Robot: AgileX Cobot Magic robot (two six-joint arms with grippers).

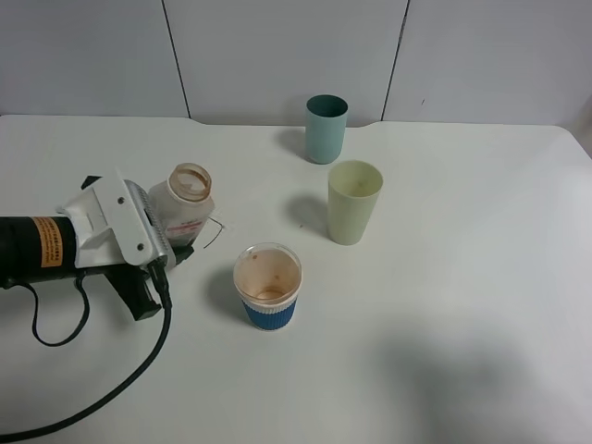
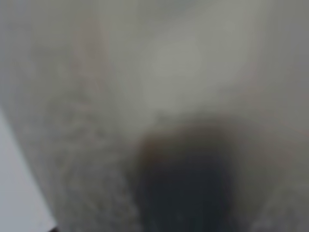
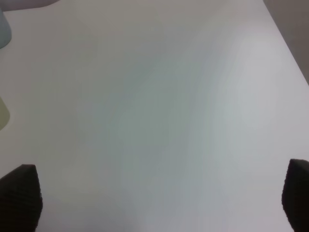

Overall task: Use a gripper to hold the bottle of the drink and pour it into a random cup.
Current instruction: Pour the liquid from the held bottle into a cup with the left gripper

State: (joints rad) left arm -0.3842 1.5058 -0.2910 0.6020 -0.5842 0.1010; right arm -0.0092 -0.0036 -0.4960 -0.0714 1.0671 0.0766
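Observation:
The bottle of the drink [image 1: 188, 202] is held tilted to the right at the left of the table, its wide brown-stained neck uncapped. My left gripper [image 1: 176, 238] reaches in from the left edge, its white jaw piece against the bottle's body, and it is shut on the bottle. The left wrist view is a blur of the bottle [image 2: 183, 179] up close, pale above and dark below. The cup [image 1: 268, 287], with a blue sleeve and a stained inside, stands just right of the bottle and nearer the front. My right gripper [image 3: 159, 198] is open over bare table, with only its dark fingertips [image 3: 21, 193] showing.
A pale green cup [image 1: 354, 202] stands right of the middle and a teal cup [image 1: 326, 129] behind it near the back wall. A black cable [image 1: 111, 388] trails from the left arm across the front left of the white table [image 1: 462, 305].

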